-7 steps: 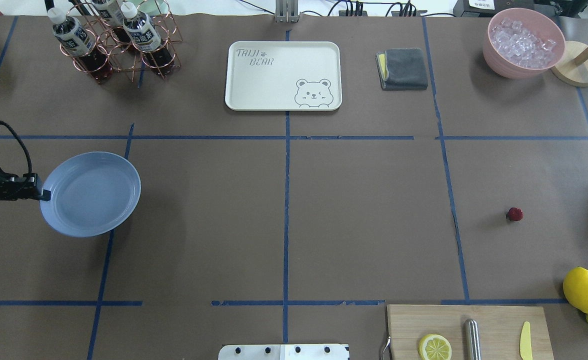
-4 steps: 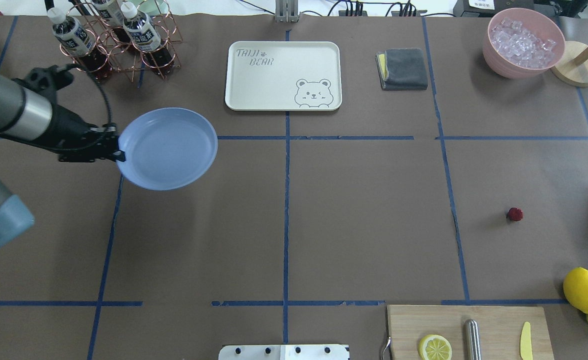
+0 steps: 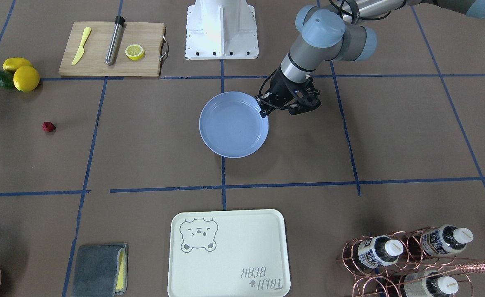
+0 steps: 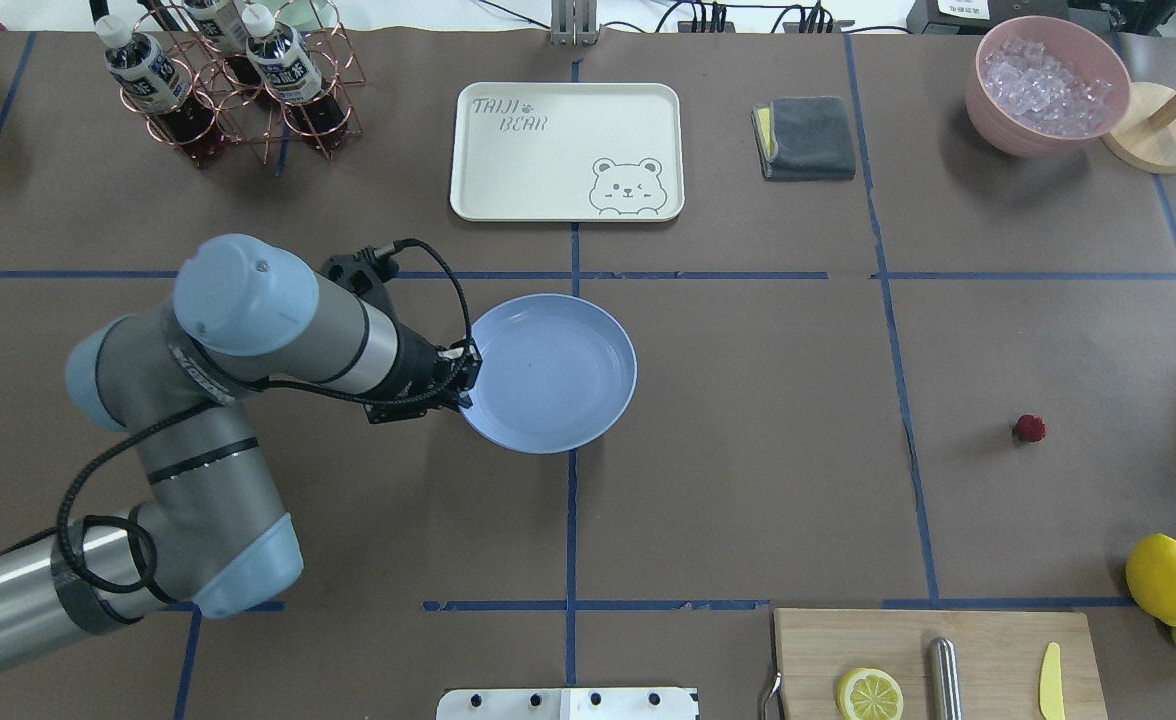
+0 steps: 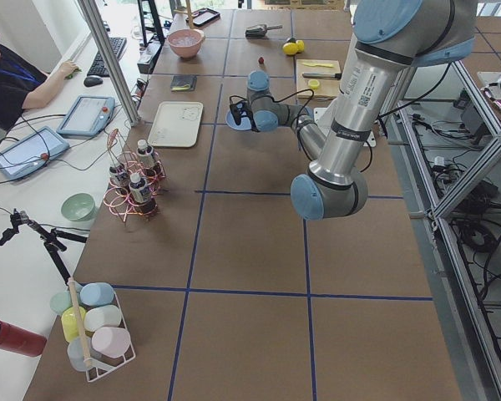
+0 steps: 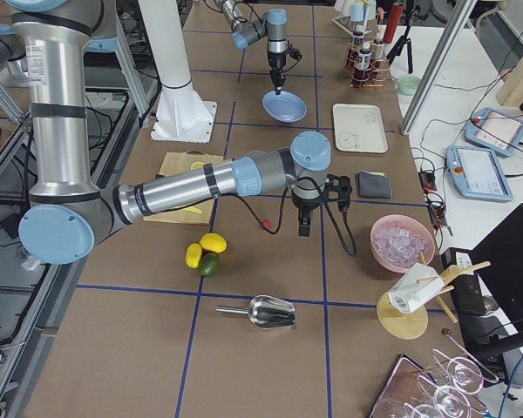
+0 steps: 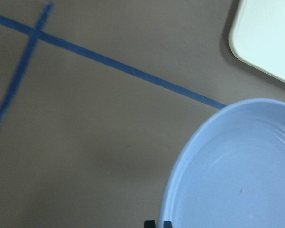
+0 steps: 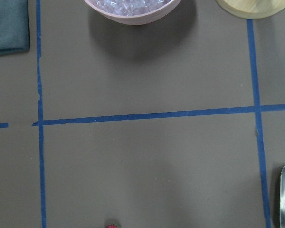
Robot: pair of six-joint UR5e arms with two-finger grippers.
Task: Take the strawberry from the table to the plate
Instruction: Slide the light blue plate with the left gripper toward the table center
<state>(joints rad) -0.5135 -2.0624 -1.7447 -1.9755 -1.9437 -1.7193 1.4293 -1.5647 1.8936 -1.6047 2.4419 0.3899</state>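
Observation:
The light-blue plate is over the middle of the table, on the centre tape line. My left gripper is shut on its near-left rim, also seen in the front view as the left gripper on the plate. The plate fills the left wrist view's lower right. The tiny dark-red strawberry lies alone far to the right. My right gripper hovers beside the strawberry; it is wide open. The strawberry peeks in at the right wrist view's bottom edge.
A cream bear tray lies behind the plate. A grey cloth, a pink bowl of ice and a bottle rack stand along the back. Lemons and a cutting board sit front right.
My left arm has swung the plate from the table's left edge toward the centre line. The strawberry has not moved.

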